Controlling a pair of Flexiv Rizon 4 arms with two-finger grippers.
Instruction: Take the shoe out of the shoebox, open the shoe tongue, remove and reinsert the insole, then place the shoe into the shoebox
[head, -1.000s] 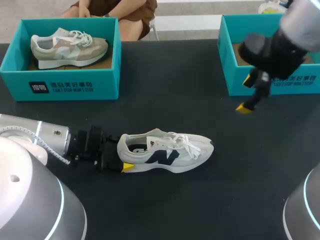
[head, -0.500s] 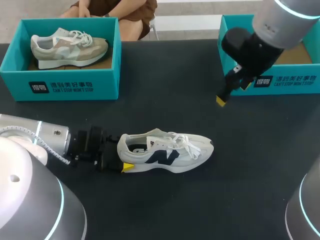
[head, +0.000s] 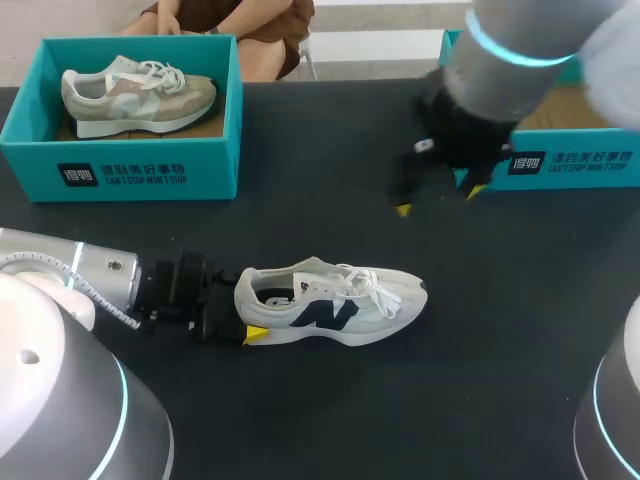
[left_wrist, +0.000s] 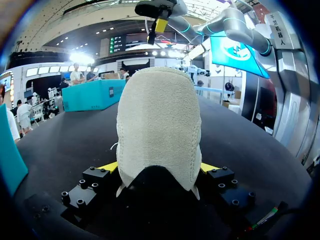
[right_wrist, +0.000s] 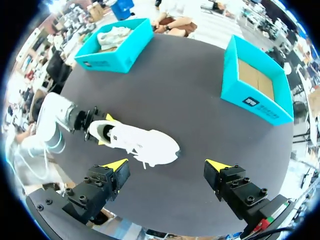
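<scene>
1. White sneaker (head: 330, 305) with a navy side mark, upright on its sole near the middle of the dark worktop (head: 330, 420), outside both boxes, heel toward the left arm and toe toward the right.
2. Left hand (head: 245, 312) low at the worktop, clenched on the sneaker's heel, one yellow fingertip (left_wrist: 107, 166) pressed to each side of the suede heel patch.
3. Right hand (head: 438, 200) raised above the worktop just beside the near left corner of the right shoebox (head: 570, 165), fingers spread wide and released, nothing between them.
4. From the right wrist, sneaker ahead of and below the open fingers, well apart from them.
5. Right shoebox at the far right edge, teal, only its bare cardboard floor (right_wrist: 255, 80) on show.
6. Left shoebox (head: 120, 165) at the far left edge, a beige sneaker (head: 135, 95) lying inside.
7. Bare worktop around the sneaker's toe, along the near edge, and between the sneaker and each box.
</scene>
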